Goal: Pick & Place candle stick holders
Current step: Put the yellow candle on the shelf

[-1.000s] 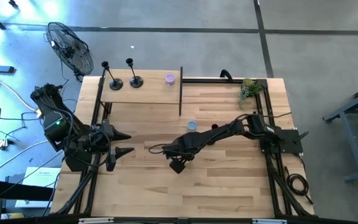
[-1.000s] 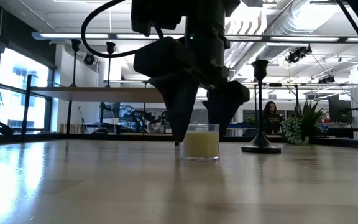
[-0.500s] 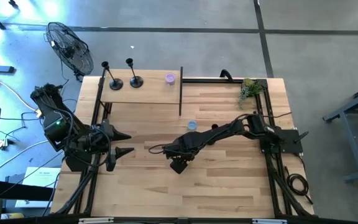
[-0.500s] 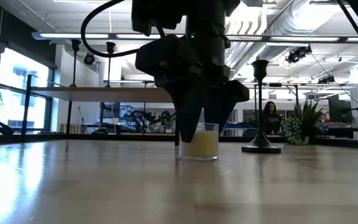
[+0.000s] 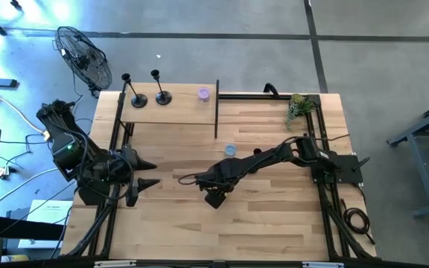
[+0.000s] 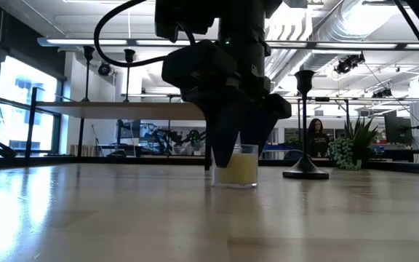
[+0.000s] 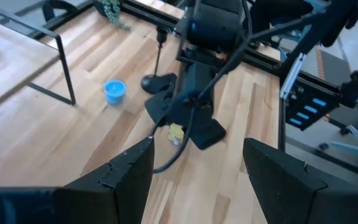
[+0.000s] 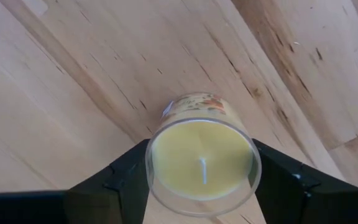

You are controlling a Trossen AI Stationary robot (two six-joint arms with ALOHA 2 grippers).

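right end effector [image 8: 201, 163] now seemingly clamped on one yellow candle [image 8: 202, 160]

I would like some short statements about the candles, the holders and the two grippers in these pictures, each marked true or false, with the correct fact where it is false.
1. The right gripper has its fingers on both sides of a yellow candle in a glass jar. True.
2. All three candle stick holders stand on the raised shelf. False: two holders stand on the shelf; a third holder stands on the table beside the right arm.
3. The left gripper holds a blue candle. False: it is open and holds nothing; the blue candle stands alone on the table.
4. A purple candle stands on the shelf. True.
5. The yellow candle lies on its side. False: it stands upright.
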